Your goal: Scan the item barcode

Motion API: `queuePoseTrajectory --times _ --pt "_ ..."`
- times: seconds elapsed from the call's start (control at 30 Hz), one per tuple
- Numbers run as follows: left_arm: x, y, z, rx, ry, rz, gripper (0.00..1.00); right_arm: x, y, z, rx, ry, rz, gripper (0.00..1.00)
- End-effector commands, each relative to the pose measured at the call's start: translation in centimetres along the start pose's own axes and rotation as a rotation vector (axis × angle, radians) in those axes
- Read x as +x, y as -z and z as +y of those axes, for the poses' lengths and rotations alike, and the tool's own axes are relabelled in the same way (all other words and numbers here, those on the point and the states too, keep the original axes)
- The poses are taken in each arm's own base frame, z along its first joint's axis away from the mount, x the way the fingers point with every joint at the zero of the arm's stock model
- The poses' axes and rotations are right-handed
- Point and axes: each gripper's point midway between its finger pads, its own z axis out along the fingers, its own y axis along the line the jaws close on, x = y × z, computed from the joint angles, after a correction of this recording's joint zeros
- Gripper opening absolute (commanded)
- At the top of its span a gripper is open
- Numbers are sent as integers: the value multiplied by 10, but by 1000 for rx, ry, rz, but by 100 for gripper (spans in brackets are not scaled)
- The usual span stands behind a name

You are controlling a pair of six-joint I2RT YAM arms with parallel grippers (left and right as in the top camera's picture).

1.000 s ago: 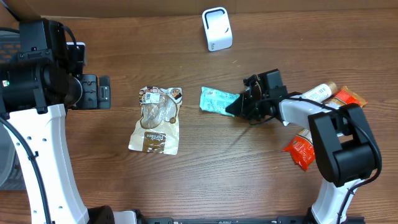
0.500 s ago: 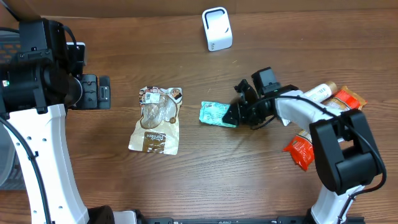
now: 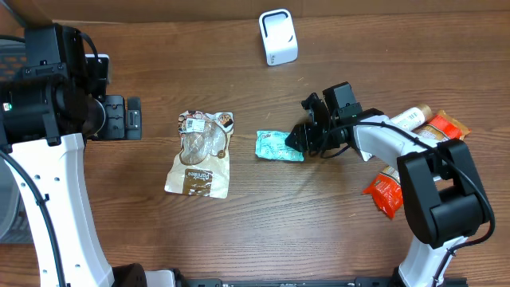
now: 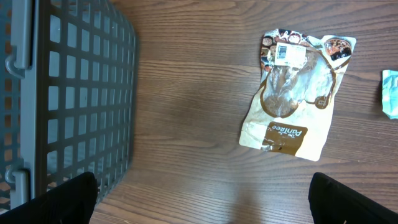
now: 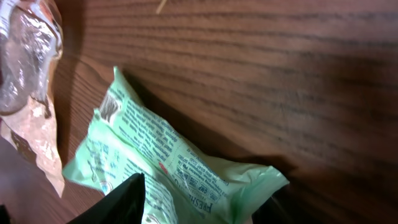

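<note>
So the table [image 3: 263,231] is dark brown wood with heavy grain, and a strip of something tan runs along its far edge. That's about all of the room you can see.

Counting it up: two arms, one white scanner [image 3: 278,37] at the middle of the far edge, one grey mesh basket [image 4: 68,93] off the left edge, and four packaged items. There's one tan snack pouch [image 3: 202,153] lying flat a bit left of the middle, and one green packet [image 3: 279,146] just right of it, near the middle of the table. The last two are bunched at the right edge: a white tube [image 3: 410,119] and an orange-and-red packet [image 3: 384,194].

The green packet is lying on the wood with its printed text facing up. The right gripper [image 3: 298,139] sits at the packet's right end, fingers parted roughly halfway on either side of it. I can't tell if they actually touch it.

The left gripper [image 3: 134,117] is over by the left edge, wide open, holding nothing, well apart from the pouch.
</note>
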Motion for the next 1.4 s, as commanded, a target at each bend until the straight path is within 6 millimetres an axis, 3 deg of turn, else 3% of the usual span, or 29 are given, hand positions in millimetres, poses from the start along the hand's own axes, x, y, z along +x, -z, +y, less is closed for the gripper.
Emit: queuePoseTrajectory --times 0.0,0.13,0.23,0.27,0.5,0.67,0.77,1.0,1.23,1.37 --pt "-1 -1 1 3 -15 0 99 16 -19 -22 42 -74 49 54" --pt "-1 -1 1 3 -15 0 99 27 -27 -11 -53 -125 101 45" --pt "-1 -1 1 3 -15 0 100 31 -28 -4 -80 -186 122 15" --pt "-1 -1 1 3 -15 0 100 31 -28 -1 -99 -185 124 11" --pt "-1 -1 1 3 -15 0 100 15 -10 25 -279 -159 104 4" --pt "-1 -1 1 3 -15 0 100 -17 34 54 -418 -59 14 4" --pt "-1 -1 1 3 -15 0 100 -34 73 72 -422 47 -81 4" --pt "-1 -1 1 3 -15 0 100 -55 151 103 -295 210 -296 4" --pt "-1 -1 1 3 -15 0 99 -53 227 141 -232 328 -484 4" --pt "-1 -1 0 3 -15 0 100 -44 245 152 -234 353 -512 4"
